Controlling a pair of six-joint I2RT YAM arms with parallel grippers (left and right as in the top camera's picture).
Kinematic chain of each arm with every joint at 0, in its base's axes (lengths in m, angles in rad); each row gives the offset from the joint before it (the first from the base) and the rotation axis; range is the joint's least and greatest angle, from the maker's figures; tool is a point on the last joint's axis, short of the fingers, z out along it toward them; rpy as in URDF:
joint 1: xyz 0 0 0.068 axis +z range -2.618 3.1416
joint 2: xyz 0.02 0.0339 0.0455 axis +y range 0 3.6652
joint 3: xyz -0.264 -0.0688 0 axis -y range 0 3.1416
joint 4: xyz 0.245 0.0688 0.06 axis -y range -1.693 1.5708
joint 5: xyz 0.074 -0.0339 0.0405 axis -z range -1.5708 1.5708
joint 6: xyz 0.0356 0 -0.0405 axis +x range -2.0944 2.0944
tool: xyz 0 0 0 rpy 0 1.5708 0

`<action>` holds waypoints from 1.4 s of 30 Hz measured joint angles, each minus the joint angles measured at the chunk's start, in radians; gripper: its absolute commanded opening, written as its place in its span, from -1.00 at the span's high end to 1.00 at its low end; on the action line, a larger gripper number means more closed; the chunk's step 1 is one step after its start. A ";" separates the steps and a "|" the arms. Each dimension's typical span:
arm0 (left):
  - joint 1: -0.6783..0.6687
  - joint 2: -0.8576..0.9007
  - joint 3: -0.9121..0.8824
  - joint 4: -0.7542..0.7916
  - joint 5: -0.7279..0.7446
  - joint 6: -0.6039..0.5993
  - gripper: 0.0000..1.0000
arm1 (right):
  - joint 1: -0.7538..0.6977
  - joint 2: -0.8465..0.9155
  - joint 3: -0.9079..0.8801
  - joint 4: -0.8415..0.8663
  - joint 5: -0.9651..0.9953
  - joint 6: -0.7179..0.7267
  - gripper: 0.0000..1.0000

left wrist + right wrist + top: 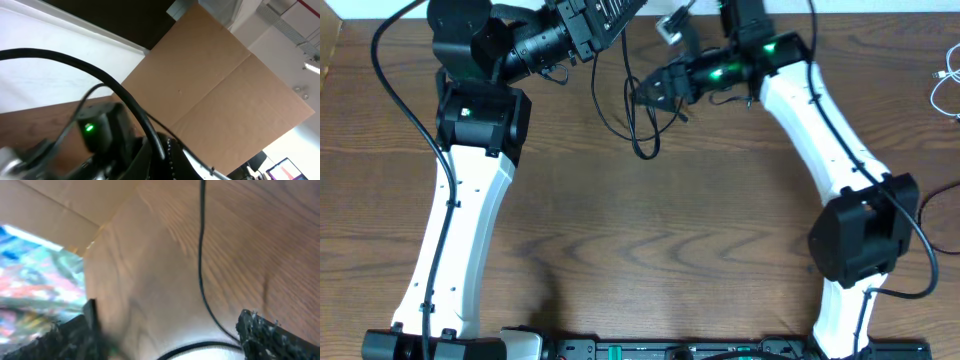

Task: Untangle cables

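Tabletop (650, 250): arms (470, 200) lean inward, R claw (640, 95) wide.

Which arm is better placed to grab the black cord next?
Right, likely. The right pincer is open, and the black cord already runs between its fingers. The left pincer is shut and would have to open first.
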 measured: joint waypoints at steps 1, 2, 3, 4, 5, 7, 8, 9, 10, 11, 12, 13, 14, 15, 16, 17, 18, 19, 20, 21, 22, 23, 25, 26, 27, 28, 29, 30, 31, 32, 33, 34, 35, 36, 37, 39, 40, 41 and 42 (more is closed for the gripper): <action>0.000 0.000 0.000 0.000 0.000 0.000 0.85 | 0.014 0.005 0.000 0.011 0.032 0.012 -0.71; 0.000 0.000 0.000 0.000 0.000 0.000 0.85 | 0.028 0.010 0.000 0.015 0.079 0.033 -0.63; 0.000 0.000 0.000 0.000 0.000 0.000 0.86 | 0.047 0.015 0.000 0.018 0.179 0.080 -0.52; 0.000 0.000 0.000 -0.001 0.000 0.000 0.85 | 0.055 0.018 0.000 0.009 0.260 0.130 -0.43; 0.000 0.000 0.000 -0.003 0.000 0.000 0.85 | 0.060 0.019 0.000 -0.006 0.345 0.177 -0.30; 0.000 0.000 0.000 -0.010 0.000 0.001 0.85 | 0.059 0.022 0.000 -0.040 0.521 0.279 -0.12; 0.001 0.000 0.000 -0.016 0.000 0.005 0.85 | 0.054 0.024 0.000 -0.052 0.578 0.306 -0.02; 0.003 0.000 0.000 -0.024 0.000 0.010 0.85 | 0.045 0.025 0.000 -0.069 0.647 0.346 0.14; 0.008 0.000 0.000 -0.031 0.000 0.015 0.85 | 0.034 0.027 0.000 -0.085 0.693 0.370 0.31; 0.011 0.000 0.000 -0.037 0.000 0.019 0.85 | 0.019 0.029 0.000 -0.103 0.736 0.393 0.43; 0.030 0.000 0.000 -0.057 -0.001 0.031 0.85 | 0.007 0.032 0.000 -0.119 0.763 0.399 0.60; 0.046 0.000 0.000 -0.074 -0.002 0.036 0.85 | -0.010 0.036 0.000 -0.145 0.792 0.416 0.78; 0.063 0.000 0.000 -0.092 -0.005 0.042 0.85 | -0.025 0.039 0.000 -0.173 0.811 0.422 0.97; 0.088 0.000 0.000 -0.118 -0.017 0.055 0.85 | -0.039 0.042 0.000 -0.198 0.826 0.425 0.98; 0.109 0.000 0.000 -0.143 -0.029 0.065 0.86 | -0.050 0.045 0.000 -0.216 0.837 0.426 0.98; 0.134 0.000 0.000 -0.175 -0.047 0.082 0.85 | -0.063 0.048 0.000 -0.238 0.848 0.422 0.98; 0.154 0.000 0.000 -0.204 -0.061 0.097 0.85 | -0.073 0.050 0.000 -0.257 0.855 0.418 0.98; 0.175 0.000 0.000 -0.244 -0.084 0.116 0.85 | -0.082 0.051 -0.001 -0.275 0.861 0.412 0.98; 0.195 0.000 0.000 -0.293 -0.110 0.142 0.85 | -0.090 0.052 -0.001 -0.291 0.863 0.403 0.98; 0.212 0.000 0.000 -0.340 -0.138 0.167 0.85 | -0.098 0.053 -0.001 -0.305 0.862 0.388 0.98; 0.224 0.000 0.000 -0.374 -0.162 0.185 0.85 | -0.104 0.053 -0.001 -0.314 0.854 0.368 0.98; 0.236 0.000 0.000 -0.418 -0.188 0.208 0.86 | -0.108 0.053 -0.001 -0.320 0.837 0.346 0.98; 0.252 0.000 0.000 -0.509 -0.244 0.257 0.85 | -0.117 0.053 -0.001 -0.324 0.777 0.283 0.98; 0.256 0.000 0.000 -0.565 -0.276 0.288 0.85 | -0.119 0.053 -0.001 -0.325 0.744 0.254 0.98; 0.256 0.000 0.000 -0.607 -0.298 0.311 0.85 | -0.121 0.053 -0.001 -0.325 0.708 0.219 0.98; 0.256 0.000 0.000 -0.636 -0.318 0.329 0.85 | -0.121 0.053 -0.001 -0.327 0.673 0.188 0.98; 0.254 0.000 0.000 -0.674 -0.336 0.355 0.85 | -0.121 0.053 -0.001 -0.328 0.642 0.163 0.98; 0.249 0.000 0.000 -0.723 -0.357 0.394 0.85 | -0.121 0.053 -0.001 -0.328 0.610 0.136 0.98; 0.241 0.000 0.000 -0.752 -0.371 0.421 0.85 | -0.121 0.053 -0.001 -0.329 0.580 0.115 0.98; 0.233 0.000 0.000 -0.787 -0.380 0.445 0.84 | -0.121 0.053 -0.001 -0.328 0.561 0.103 0.98; 0.220 0.000 0.000 -0.824 -0.387 0.471 0.66 | -0.121 0.053 -0.002 -0.330 0.539 0.091 0.98; 0.207 0.000 0.000 -0.850 -0.393 0.491 0.34 | -0.121 0.053 -0.002 -0.330 0.517 0.079 0.98; 0.190 0.000 0.000 -0.874 -0.396 0.512 0.10 | -0.121 0.053 -0.002 -0.330 0.499 0.069 0.98; 0.176 0.001 0.000 -0.896 -0.398 0.531 -0.14 | -0.121 0.053 -0.002 -0.330 0.481 0.061 0.98; 0.163 0.001 0.000 -0.914 -0.399 0.548 -0.25 | -0.121 0.051 -0.002 -0.330 0.464 0.054 0.98; 0.138 0.000 0.000 -0.940 -0.399 0.569 -0.42 | -0.121 0.047 -0.002 -0.330 0.444 0.047 0.98; 0.128 0.001 0.000 -0.948 -0.400 0.578 -0.49 | -0.121 0.043 -0.002 -0.328 0.436 0.045 0.98; 0.119 0.001 0.000 -0.952 -0.401 0.585 -0.53 | -0.121 0.037 -0.002 -0.325 0.429 0.043 0.98; 0.111 0.000 0.000 -0.953 -0.401 0.589 -0.60 | -0.121 0.031 -0.002 -0.323 0.425 0.042 0.98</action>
